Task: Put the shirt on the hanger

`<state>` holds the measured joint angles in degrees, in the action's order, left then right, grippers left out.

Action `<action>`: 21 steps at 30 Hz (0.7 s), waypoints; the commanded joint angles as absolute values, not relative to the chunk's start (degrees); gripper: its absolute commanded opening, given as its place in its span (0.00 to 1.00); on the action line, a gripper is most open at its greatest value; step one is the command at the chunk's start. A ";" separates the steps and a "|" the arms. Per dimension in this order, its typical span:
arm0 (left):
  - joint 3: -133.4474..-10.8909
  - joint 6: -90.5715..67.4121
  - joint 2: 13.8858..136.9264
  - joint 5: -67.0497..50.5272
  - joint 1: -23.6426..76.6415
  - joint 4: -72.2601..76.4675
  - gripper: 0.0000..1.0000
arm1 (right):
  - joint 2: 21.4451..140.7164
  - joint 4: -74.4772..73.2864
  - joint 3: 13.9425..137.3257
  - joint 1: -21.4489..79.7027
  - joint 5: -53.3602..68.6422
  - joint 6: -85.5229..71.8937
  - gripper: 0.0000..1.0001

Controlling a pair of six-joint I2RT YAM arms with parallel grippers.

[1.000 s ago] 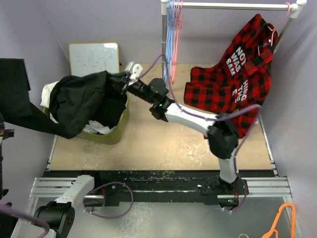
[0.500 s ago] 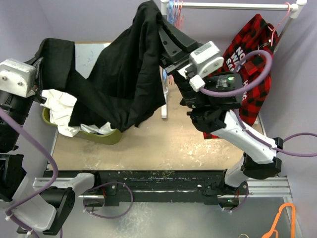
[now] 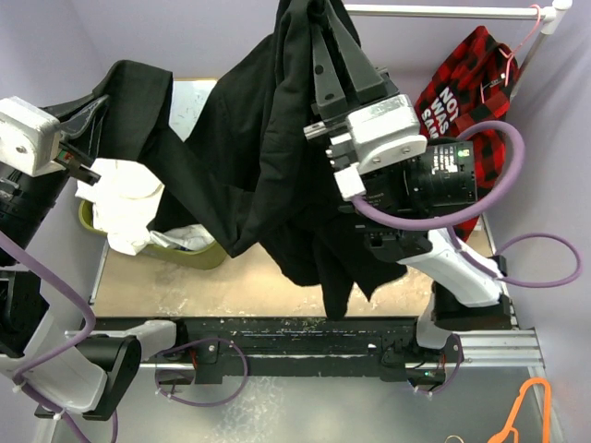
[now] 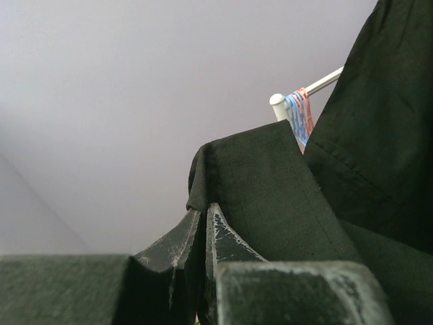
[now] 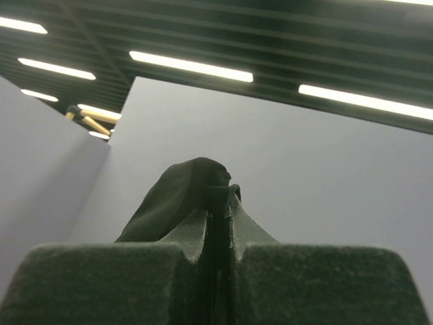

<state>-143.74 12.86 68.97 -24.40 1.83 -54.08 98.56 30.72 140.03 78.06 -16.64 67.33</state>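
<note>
Raised higher than half a second earlier, the large plain black long-sleeved shirt (image 3: 249,157) hung in slack folds above the desk (image 3: 185,281), stretched between the left end effector (image 4: 205,211) and right end effector (image 5: 221,193), each clamped on its cloth.

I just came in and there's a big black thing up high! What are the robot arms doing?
Both arms are holding the black shirt up in the air. The left hand pinches one edge, and the right hand pinches another part higher up. It is not on a hanger yet; the hangers hang on the rail.
</note>
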 commanded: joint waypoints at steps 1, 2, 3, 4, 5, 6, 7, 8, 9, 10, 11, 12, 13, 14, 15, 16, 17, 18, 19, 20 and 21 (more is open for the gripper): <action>-146.62 9.02 71.03 -29.06 0.60 -50.15 0.08 | 99.22 35.01 145.26 78.31 -15.47 78.86 0.00; -146.78 8.40 71.35 -30.12 0.39 -49.84 0.08 | 98.74 35.17 145.78 78.31 -15.24 78.93 0.00; -146.95 7.91 71.65 -31.06 0.24 -49.59 0.08 | 98.21 35.10 146.55 78.31 -15.25 78.51 0.00; -147.05 7.48 71.90 -32.12 0.06 -49.46 0.08 | 97.54 35.18 147.03 78.30 -15.29 77.79 0.00; -147.01 7.13 72.11 -32.89 -0.04 -49.34 0.08 | 96.50 35.28 146.81 78.31 -15.11 76.76 0.00; -146.94 6.76 72.35 -33.40 -0.08 -49.18 0.08 | 94.47 35.55 145.76 78.31 -15.04 75.71 0.00; -146.70 6.55 72.52 -33.98 -0.13 -49.17 0.08 | 92.66 36.27 143.32 78.31 -15.12 74.84 0.00; -146.25 6.32 72.51 -34.70 -0.24 -49.04 0.09 | 90.61 36.93 139.34 78.31 -15.46 74.51 0.00; -145.73 6.00 72.51 -35.24 -0.33 -48.66 0.09 | 88.86 37.56 136.74 78.31 -16.12 74.70 0.00; -145.33 5.55 72.77 -36.05 -0.54 -48.31 0.09 | 87.68 38.36 135.32 78.31 -16.20 75.38 0.00; -145.15 4.88 73.00 -37.40 -0.79 -47.88 0.09 | 87.07 38.78 135.12 78.31 -16.03 75.64 0.00; -145.01 4.15 73.34 -38.49 -1.13 -47.31 0.09 | 86.93 38.96 136.51 78.31 -16.18 75.69 0.00; -145.02 3.34 73.65 -39.48 -1.61 -46.67 0.09 | 87.11 39.17 138.27 78.31 -16.56 75.62 0.00; -145.02 2.57 73.95 -40.53 -2.19 -45.98 0.09 | 87.28 39.34 140.13 78.31 -16.95 75.61 0.00; -144.96 1.85 74.18 -41.65 -2.83 -45.36 0.09 | 87.06 39.40 140.86 78.31 -17.07 75.46 0.00; -144.69 1.10 74.33 -42.60 -3.49 -44.57 0.09 | 86.27 39.19 140.67 78.31 -16.86 75.05 0.00; -144.02 0.36 74.43 -43.45 -4.24 -43.92 0.09 | 85.37 38.47 139.98 78.31 -16.61 74.26 0.00; -143.16 -0.13 74.44 -44.11 -4.76 -43.43 0.09 | 84.33 37.70 139.15 78.31 -16.53 73.27 0.00; -142.06 -0.51 74.37 -44.76 -5.17 -43.14 0.09 | 83.41 37.13 138.09 78.31 -16.67 72.54 0.00; -140.98 -0.79 74.29 -45.21 -5.40 -42.96 0.09 | 82.61 36.58 136.66 78.31 -16.69 72.30 0.00; -139.36 -0.87 74.08 -45.40 -5.56 -42.90 0.09 | 81.87 36.52 135.09 78.31 -16.70 72.26 0.00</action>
<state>-143.02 2.50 73.45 -41.41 -4.14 -46.72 84.82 34.76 138.10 78.06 -16.99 73.38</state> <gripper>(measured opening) 0.091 0.028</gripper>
